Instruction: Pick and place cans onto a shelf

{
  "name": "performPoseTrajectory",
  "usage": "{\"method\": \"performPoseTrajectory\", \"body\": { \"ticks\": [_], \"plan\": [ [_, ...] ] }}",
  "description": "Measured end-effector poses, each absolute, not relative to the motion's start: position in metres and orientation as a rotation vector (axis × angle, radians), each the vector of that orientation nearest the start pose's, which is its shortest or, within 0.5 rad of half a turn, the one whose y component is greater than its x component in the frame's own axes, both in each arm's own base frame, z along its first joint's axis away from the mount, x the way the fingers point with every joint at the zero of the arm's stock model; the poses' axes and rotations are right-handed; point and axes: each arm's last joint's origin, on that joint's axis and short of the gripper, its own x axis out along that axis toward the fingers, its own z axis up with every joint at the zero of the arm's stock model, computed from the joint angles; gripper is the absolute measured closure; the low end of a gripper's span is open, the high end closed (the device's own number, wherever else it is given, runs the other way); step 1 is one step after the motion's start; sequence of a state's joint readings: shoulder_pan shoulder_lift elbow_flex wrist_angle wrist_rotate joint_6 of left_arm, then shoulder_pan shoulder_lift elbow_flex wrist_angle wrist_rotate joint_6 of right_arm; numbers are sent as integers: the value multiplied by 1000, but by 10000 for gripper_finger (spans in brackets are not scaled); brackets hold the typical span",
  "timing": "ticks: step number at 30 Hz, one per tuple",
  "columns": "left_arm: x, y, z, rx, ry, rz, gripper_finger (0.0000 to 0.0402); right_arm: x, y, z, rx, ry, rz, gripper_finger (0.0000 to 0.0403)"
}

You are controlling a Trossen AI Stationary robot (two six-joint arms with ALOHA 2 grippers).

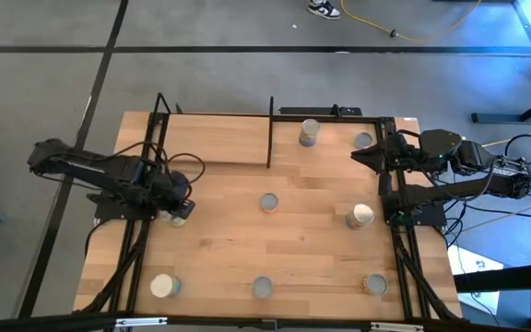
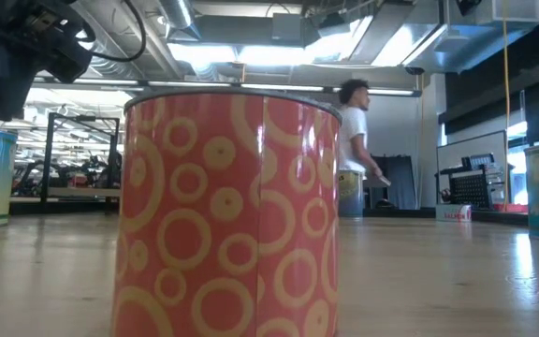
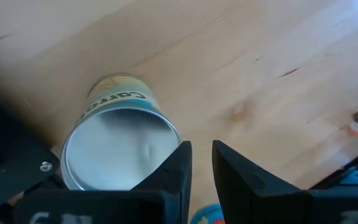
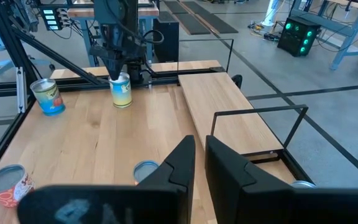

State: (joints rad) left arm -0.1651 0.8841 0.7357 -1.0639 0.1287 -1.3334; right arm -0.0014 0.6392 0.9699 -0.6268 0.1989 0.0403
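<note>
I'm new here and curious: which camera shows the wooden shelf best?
The high view: the whole shelf lies flat with its black rods and holds no cans. The right wrist view shows it slanted, partly behind the right end effector. The low and left wrist views do not show it clearly.

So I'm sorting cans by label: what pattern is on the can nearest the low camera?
Orange-red with pale yellow rings, on the can; clearest in the low view.
</note>
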Motion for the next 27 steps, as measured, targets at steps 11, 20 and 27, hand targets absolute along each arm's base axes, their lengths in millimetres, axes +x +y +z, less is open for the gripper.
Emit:
{"method": "performPoseTrajectory", "body": {
  "ticks": [11, 20, 27],
  "plan": [
    [146, -37, 227, -1037, 1296, 633, 346, 112, -6, 369, 11, 291, -205, 361],
    [155, -44, 213, -975, 1378, 683, 346, 112, -6, 369, 12, 291, -205, 361],
    [159, -46, 210, -998, 1428, 666, 346, 112, -6, 370, 14, 288, -205, 361]
  ]
}}
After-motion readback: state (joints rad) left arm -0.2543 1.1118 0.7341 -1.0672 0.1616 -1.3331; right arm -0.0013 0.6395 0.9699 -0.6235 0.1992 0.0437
